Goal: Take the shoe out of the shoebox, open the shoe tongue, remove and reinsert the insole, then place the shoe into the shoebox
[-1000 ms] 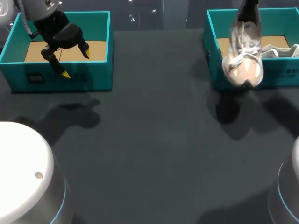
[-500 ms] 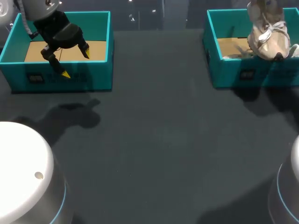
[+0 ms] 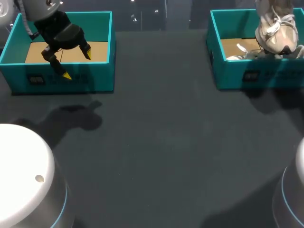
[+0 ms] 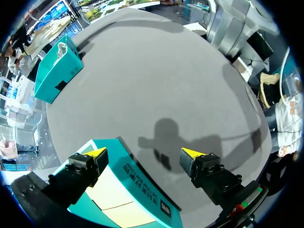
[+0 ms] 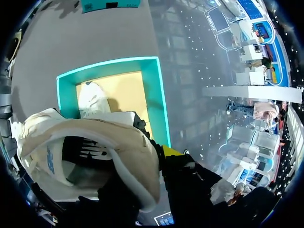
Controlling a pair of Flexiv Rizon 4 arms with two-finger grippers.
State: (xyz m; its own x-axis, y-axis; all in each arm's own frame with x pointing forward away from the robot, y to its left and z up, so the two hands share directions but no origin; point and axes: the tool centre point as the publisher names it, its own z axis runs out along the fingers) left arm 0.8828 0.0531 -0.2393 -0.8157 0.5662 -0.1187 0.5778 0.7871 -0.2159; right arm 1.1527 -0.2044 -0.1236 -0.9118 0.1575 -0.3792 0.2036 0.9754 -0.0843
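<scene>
The right gripper (image 5: 159,154) is found clamped on the shoe (image 5: 90,152) at the heel collar. One yellow tip shows outside it and the other is hidden within. The shoe is held above the right shoebox (image 5: 159,95), its long axis steep and toe down toward the box floor, where a second shoe (image 5: 92,99) lies. The left gripper (image 3: 76,64), spread open over the left shoebox (image 3: 90,78), is well apart. The shoe's interior can be made out.
</scene>
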